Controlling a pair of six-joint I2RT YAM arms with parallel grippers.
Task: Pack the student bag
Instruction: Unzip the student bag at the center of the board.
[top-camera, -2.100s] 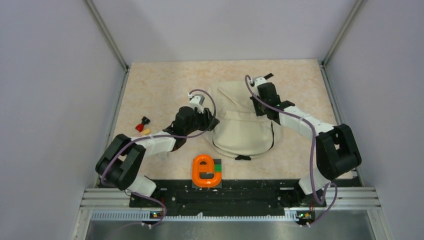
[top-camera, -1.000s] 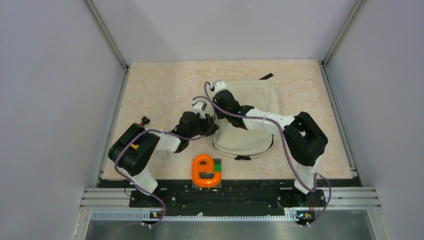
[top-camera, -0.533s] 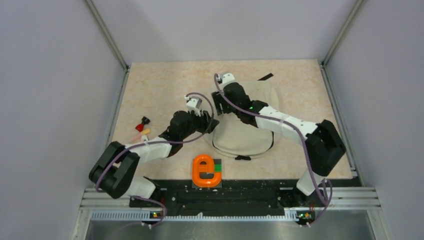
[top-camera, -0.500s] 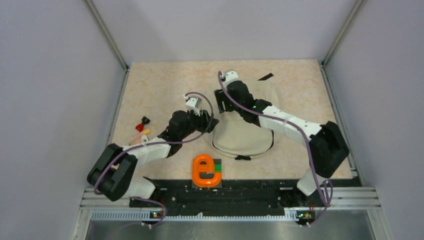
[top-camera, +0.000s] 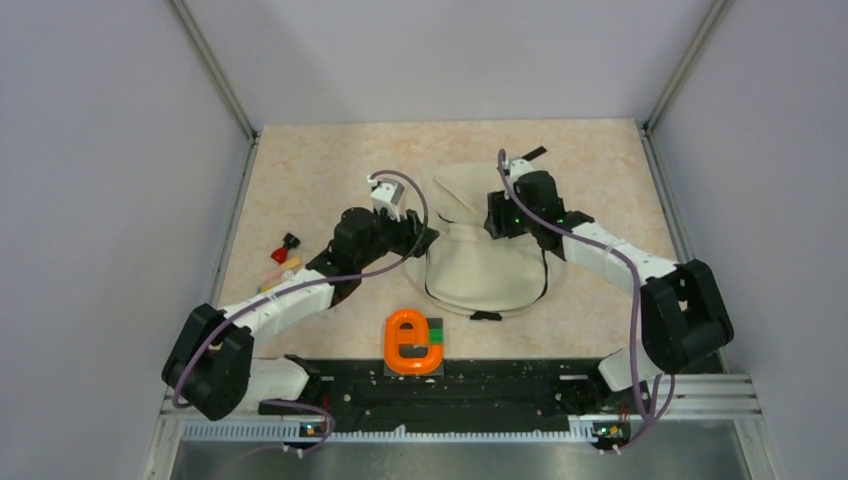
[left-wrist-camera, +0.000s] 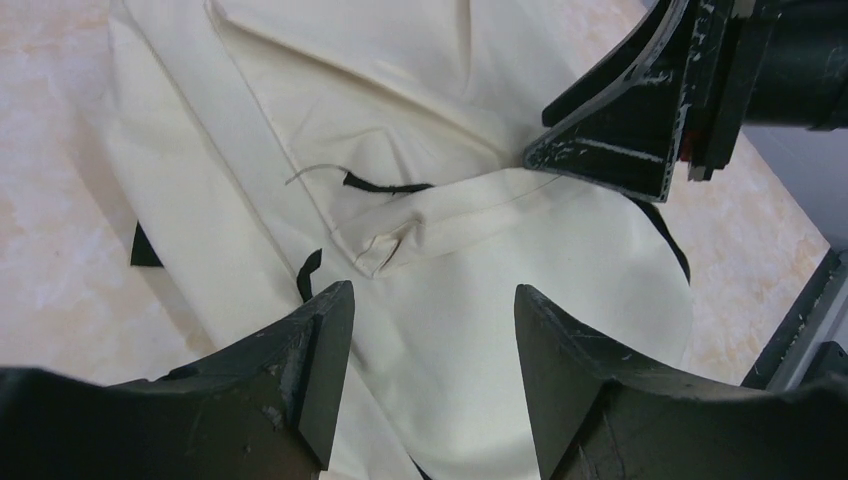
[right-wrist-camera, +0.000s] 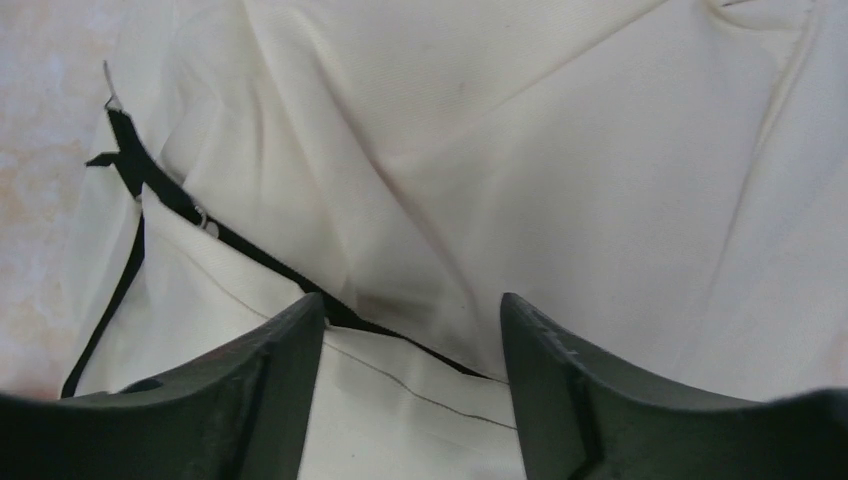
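The large soft cream fabric backpack with black straps and zipper trim (top-camera: 487, 262) lies rumpled in the middle of the mottled beige surface (top-camera: 320, 170), a black zipper line (right-wrist-camera: 250, 260) crossing its folds. The left arm (top-camera: 290, 292) reaches to the backpack's left edge and the right arm (top-camera: 600, 245) to its upper right. Both pairs of jaws stand partly open, nothing between them, just over the fabric. An orange letter-shaped block (top-camera: 410, 342) sits near the front edge, apart from the backpack.
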